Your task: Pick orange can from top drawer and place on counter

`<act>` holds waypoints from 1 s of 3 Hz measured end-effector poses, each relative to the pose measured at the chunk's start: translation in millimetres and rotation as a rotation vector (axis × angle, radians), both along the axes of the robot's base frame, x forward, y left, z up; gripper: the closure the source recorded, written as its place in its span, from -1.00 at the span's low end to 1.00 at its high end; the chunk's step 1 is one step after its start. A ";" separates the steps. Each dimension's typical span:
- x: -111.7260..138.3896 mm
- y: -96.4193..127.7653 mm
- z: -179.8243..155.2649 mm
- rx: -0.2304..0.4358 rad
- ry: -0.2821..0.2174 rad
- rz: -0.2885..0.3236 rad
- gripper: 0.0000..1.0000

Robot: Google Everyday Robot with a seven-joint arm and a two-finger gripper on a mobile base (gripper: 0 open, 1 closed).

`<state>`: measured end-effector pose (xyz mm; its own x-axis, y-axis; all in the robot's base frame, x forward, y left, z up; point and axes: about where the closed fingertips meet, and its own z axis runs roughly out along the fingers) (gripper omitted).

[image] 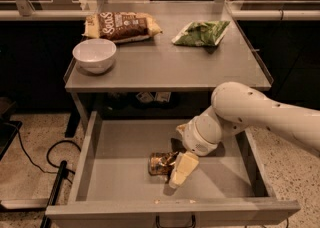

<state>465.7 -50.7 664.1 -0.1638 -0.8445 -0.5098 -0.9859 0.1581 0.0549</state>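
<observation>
The orange can (161, 163) lies on its side on the floor of the open top drawer (120, 172), near the middle front. It is creased, shiny and orange-brown. My gripper (177, 168) reaches down into the drawer from the right and is right at the can's right end, touching or nearly touching it. The white arm (250, 114) crosses over the drawer's right side. The counter (165, 62) is the grey metal table top above the drawer.
On the counter stand a white bowl (94, 55) at the left front, a brown snack bag (121, 25) at the back left and a green bag (201, 33) at the back right. Cables (50, 152) lie on the floor to the left.
</observation>
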 end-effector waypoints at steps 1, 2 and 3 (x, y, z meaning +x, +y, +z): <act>4.7 4.7 -13.6 0.005 0.011 0.010 -1.00; 2.8 7.8 -27.9 0.007 0.033 0.013 -1.00; 0.3 10.5 -39.1 0.006 0.053 0.016 -1.00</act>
<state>466.0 -40.2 625.0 -0.1777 -0.8443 -0.5055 -0.9839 0.1423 0.1082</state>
